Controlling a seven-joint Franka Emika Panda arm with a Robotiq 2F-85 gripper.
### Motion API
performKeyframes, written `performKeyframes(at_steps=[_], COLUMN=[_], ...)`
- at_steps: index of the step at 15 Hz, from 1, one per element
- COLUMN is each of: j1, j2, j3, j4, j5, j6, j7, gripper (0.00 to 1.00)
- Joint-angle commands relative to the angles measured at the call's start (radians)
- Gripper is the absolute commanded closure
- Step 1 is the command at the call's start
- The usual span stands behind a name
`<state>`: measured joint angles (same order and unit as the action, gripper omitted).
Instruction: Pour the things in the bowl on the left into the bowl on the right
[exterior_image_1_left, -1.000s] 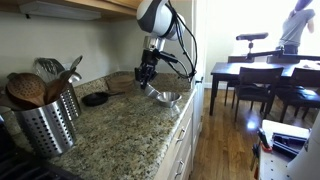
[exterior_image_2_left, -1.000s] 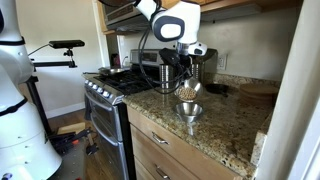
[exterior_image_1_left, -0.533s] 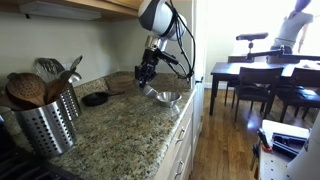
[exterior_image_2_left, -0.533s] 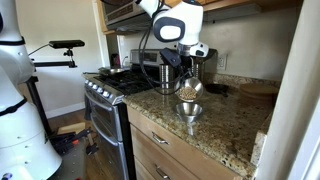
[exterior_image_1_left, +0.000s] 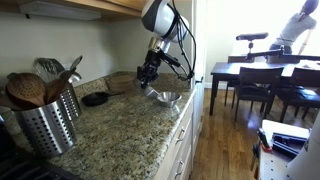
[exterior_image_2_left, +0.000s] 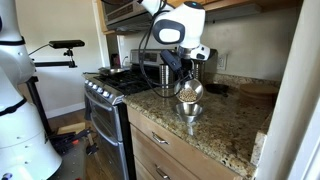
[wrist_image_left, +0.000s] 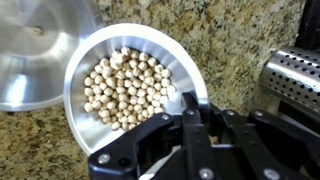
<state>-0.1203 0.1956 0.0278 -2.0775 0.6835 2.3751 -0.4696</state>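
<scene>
- Since a second ago, we see the arm move a tiny bit and the full bowl (exterior_image_2_left: 188, 90) stay at about the same height. The change is so small that we may be wrong about how much.
- We see the gripper (wrist_image_left: 196, 108) closed tight on the near rim of the full bowl (wrist_image_left: 118, 38). One finger sits inside the rim and one outside.
- We find the full bowl up in the air, off the counter (wrist_image_left: 240, 30). It looks already tilted toward the empty bowl.
- We count the empty bowl (wrist_image_left: 28, 62) as the thing that matters most. In the wrist view it lies up and to the left, on the far side of the full bowl from the fingers. Its edge slips under the full bowl's edge.
- We see the same in an exterior view: the empty bowl (exterior_image_2_left: 188, 111) sits on the counter just below the full one, close but not touching.
- We think the tip must go away from the fingers, over the far rim, so the load falls into the shiny bowl.
- We see many little balls (wrist_image_left: 125, 88) in the full bowl. They are pale, round and dry, and lie in a loose heap.
- We think they will roll fast and may bounce out.
</scene>
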Motion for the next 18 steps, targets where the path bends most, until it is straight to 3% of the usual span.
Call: performKeyframes(at_steps=[1, 18], j1=[-0.009, 0.005], j2=[-0.04, -0.082], j3=[-0.006, -0.011], j4=[-0.049, -0.067], j5=[0.043, 0.078], j6=[0.025, 0.068], j7=[-0.043, -0.067], gripper=[0.96, 0.96])
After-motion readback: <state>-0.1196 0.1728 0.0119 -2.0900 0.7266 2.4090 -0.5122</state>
